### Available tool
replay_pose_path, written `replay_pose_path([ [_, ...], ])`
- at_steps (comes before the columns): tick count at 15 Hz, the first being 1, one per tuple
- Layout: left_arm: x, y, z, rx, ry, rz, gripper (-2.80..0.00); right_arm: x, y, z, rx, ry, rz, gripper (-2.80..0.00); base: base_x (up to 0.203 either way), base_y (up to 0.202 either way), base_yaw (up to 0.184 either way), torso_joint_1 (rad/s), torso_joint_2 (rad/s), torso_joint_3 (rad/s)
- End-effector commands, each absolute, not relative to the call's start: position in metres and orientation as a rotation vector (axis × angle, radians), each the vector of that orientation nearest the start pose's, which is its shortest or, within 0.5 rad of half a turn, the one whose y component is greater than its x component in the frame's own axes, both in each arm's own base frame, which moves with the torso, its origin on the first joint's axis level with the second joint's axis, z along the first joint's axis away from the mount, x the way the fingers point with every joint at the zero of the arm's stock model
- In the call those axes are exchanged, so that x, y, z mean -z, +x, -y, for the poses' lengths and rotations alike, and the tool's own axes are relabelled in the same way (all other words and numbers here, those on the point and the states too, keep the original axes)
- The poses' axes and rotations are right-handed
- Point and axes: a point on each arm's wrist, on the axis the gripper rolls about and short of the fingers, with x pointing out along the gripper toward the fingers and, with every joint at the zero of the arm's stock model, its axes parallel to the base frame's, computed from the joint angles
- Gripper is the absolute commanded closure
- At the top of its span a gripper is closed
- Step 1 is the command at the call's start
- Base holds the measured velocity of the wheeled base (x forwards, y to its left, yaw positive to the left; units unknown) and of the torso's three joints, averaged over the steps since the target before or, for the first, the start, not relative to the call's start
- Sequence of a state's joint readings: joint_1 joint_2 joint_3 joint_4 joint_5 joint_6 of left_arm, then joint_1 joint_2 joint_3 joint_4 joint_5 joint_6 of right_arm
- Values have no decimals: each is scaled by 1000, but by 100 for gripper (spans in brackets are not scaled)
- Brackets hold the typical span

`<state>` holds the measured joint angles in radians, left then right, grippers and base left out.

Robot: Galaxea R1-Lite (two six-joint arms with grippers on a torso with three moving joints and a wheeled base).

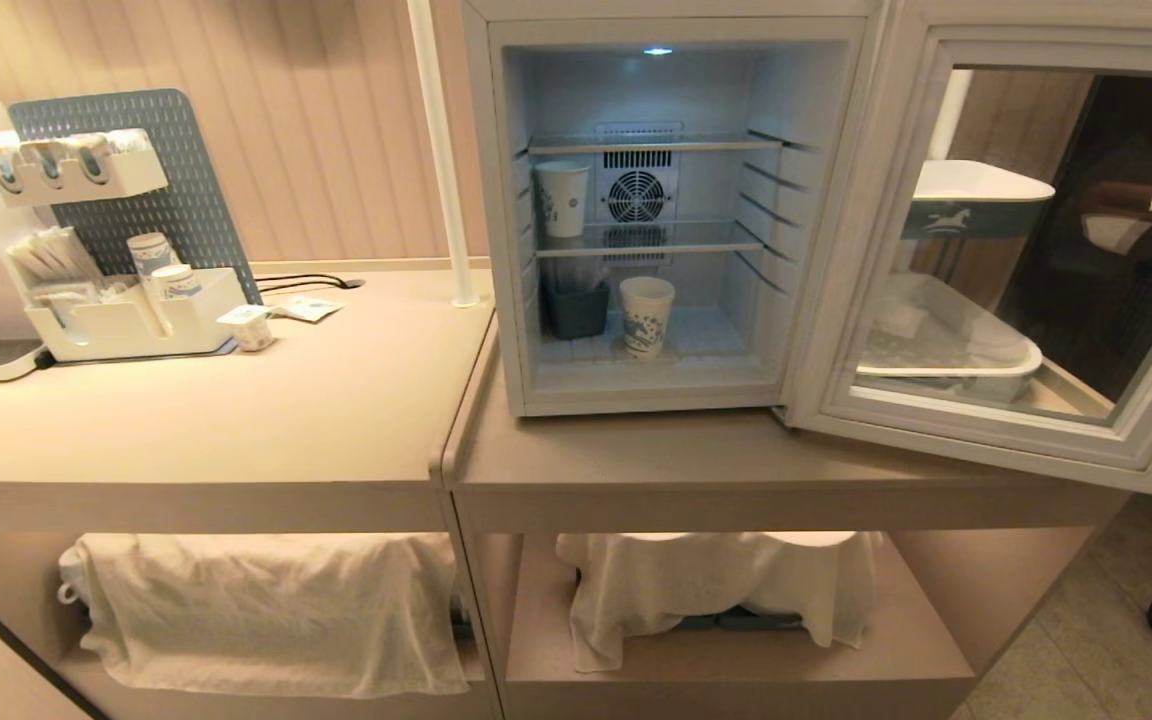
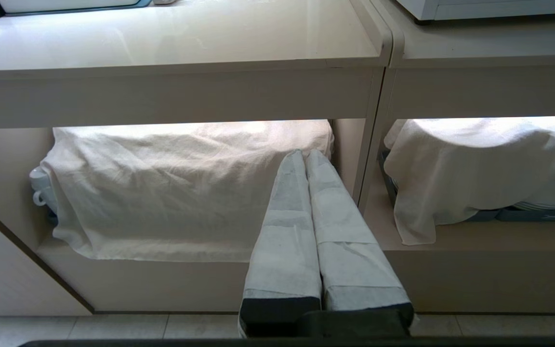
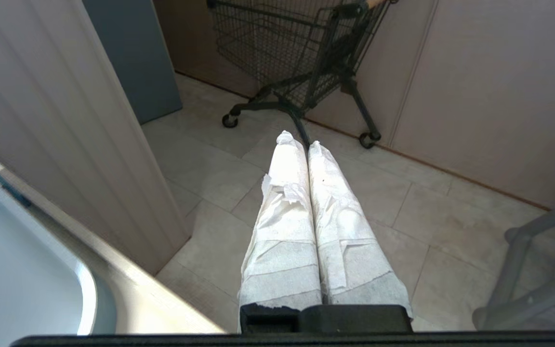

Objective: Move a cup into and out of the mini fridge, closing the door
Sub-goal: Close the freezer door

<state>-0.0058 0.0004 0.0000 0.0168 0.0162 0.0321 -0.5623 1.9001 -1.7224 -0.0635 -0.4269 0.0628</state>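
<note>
The mini fridge stands on the counter with its inside lit. Its door is swung wide open to the right. The cup, white with a blue print, stands upright on the fridge floor near the front. A taller cup of like print is on the middle wire shelf at the left. Neither arm shows in the head view. My left gripper is shut and empty, low in front of the cloth-covered lower shelf. My right gripper is shut and empty, pointing at the tiled floor.
A dark bin sits inside the fridge beside the cup. A white organizer, a small tub and a white pole are on the left counter. White cloths cover the lower shelves. A wire shopping cart stands beyond the right gripper.
</note>
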Motion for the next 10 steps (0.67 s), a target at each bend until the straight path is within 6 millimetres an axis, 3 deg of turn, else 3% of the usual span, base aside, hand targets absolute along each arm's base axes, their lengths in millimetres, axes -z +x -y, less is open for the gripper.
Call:
replay_pose_path([
  [1, -73, -23, -1, -10, 32, -20, 0, -323, 309, 205, 982, 71, -77, 0, 0, 0, 0, 0, 0, 0],
  [10, -73, -23, -1, -10, 32, -19, 0, -325, 288, 168, 876, 131, -105, 0, 0, 0, 0, 0, 0, 0],
])
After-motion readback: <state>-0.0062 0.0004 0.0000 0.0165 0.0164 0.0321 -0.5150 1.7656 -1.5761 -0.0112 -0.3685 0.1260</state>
